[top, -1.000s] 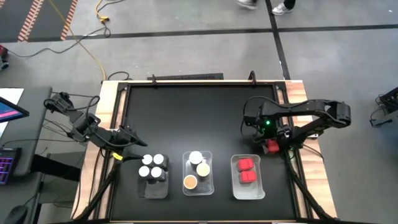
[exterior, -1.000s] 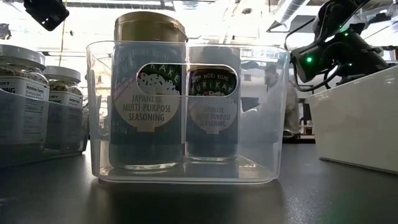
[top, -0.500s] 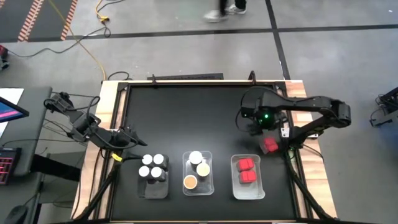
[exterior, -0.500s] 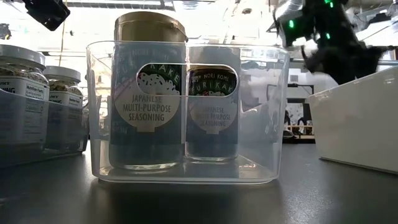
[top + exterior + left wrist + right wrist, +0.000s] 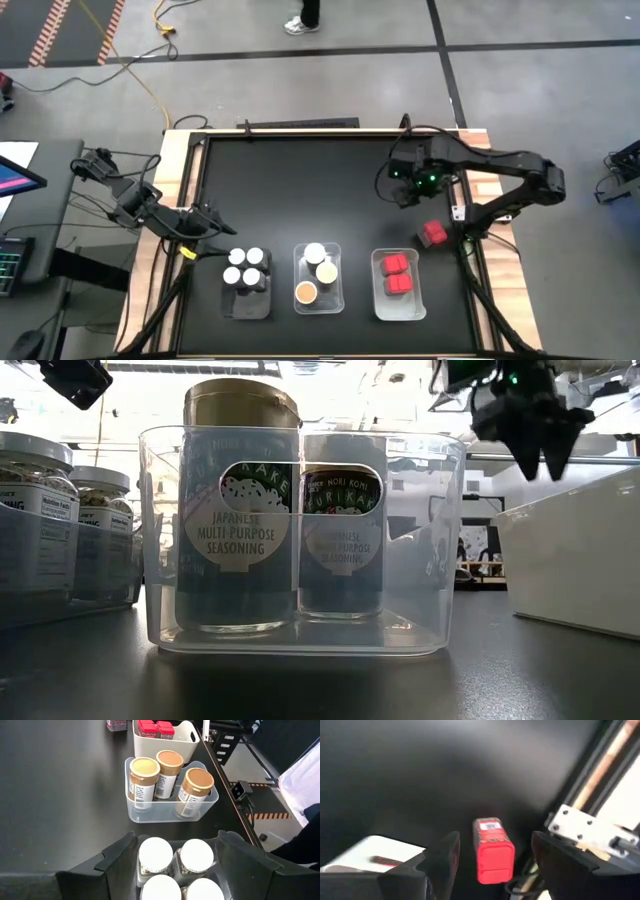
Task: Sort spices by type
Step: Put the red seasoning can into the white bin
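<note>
A lone red-capped spice jar (image 5: 432,234) sits on the black table near its right edge, beside the right tray (image 5: 378,298), which holds two red-capped jars (image 5: 397,274). My right gripper (image 5: 404,190) hangs open in the air, up and toward the far edge from that jar (image 5: 492,851); the low view shows its fingers (image 5: 545,452) pointing down. My left gripper (image 5: 176,845) is open and hovers by the tray with several white-capped jars (image 5: 245,267). Three tan- and cream-lidded jars (image 5: 318,273) stand in the middle tray.
The three trays stand in a row along the table's near edge, with the middle tray (image 5: 300,645) right in front of the low camera. The table's raised wooden rim (image 5: 480,150) runs close by the lone red jar. A person's feet (image 5: 302,22) show beyond the far edge.
My right gripper has risen from just over the lone red jar and moved toward the far edge and a little left. The red jar has stayed on the table by the right edge. The left arm has kept still.
</note>
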